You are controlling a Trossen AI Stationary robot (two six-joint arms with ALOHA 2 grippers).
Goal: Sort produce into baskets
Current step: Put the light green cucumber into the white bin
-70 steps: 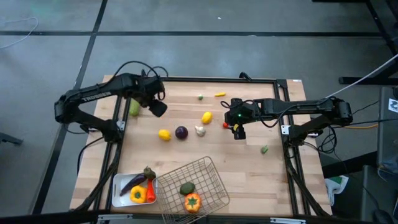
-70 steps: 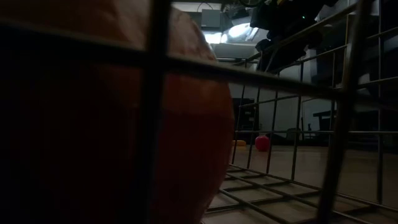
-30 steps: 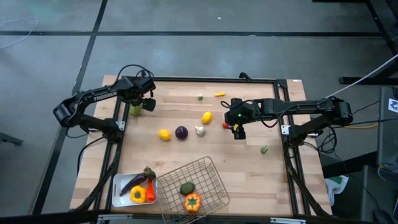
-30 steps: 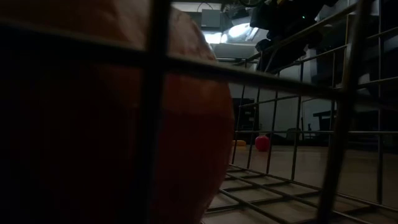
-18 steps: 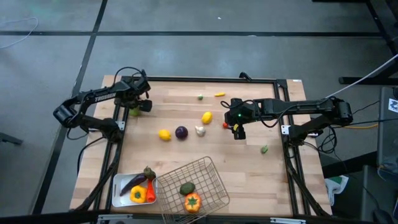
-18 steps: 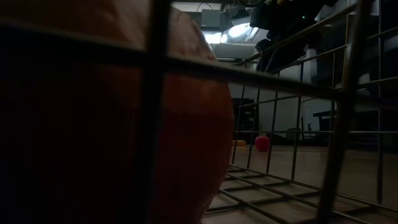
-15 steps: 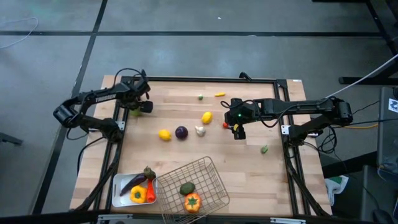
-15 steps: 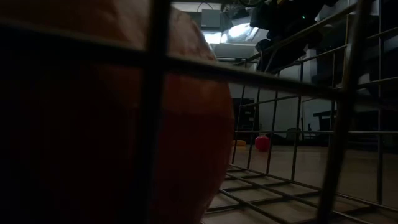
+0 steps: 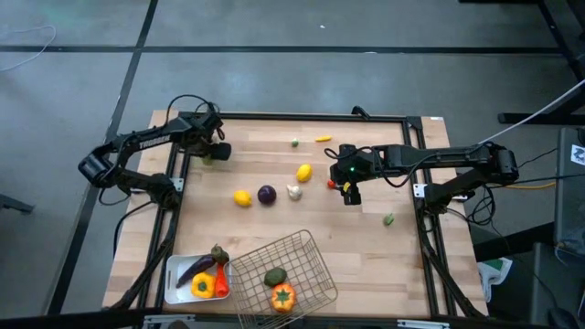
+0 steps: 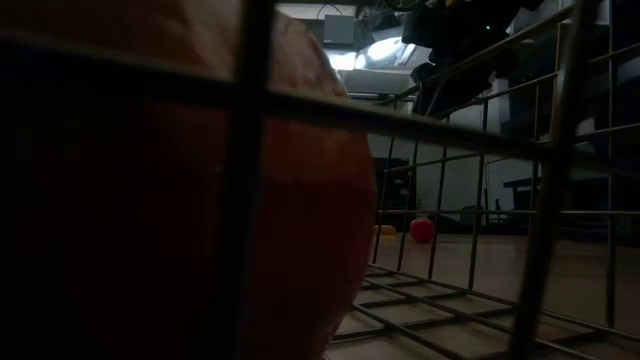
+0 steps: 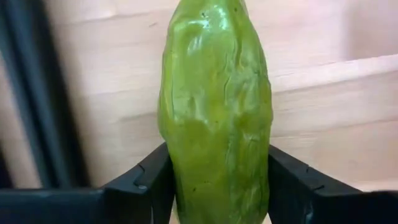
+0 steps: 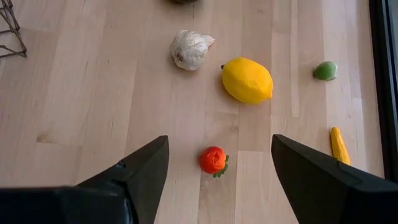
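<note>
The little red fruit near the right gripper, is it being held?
No, the red fruit lies on the wood between the open fingers of the right gripper, untouched.

Overhead sees the table point(image 9: 366, 238); low camera peers through basket mesh point(image 10: 545, 200).

The cucumber point(image 11: 214, 112) sits between the left pincer point(image 9: 212, 152) fingers at the table's point(image 9: 366, 247) far-left edge

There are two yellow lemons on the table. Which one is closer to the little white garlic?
The lemon up beside the right gripper; it lies just above the garlic. The other lemon sits beyond the purple onion.
</note>
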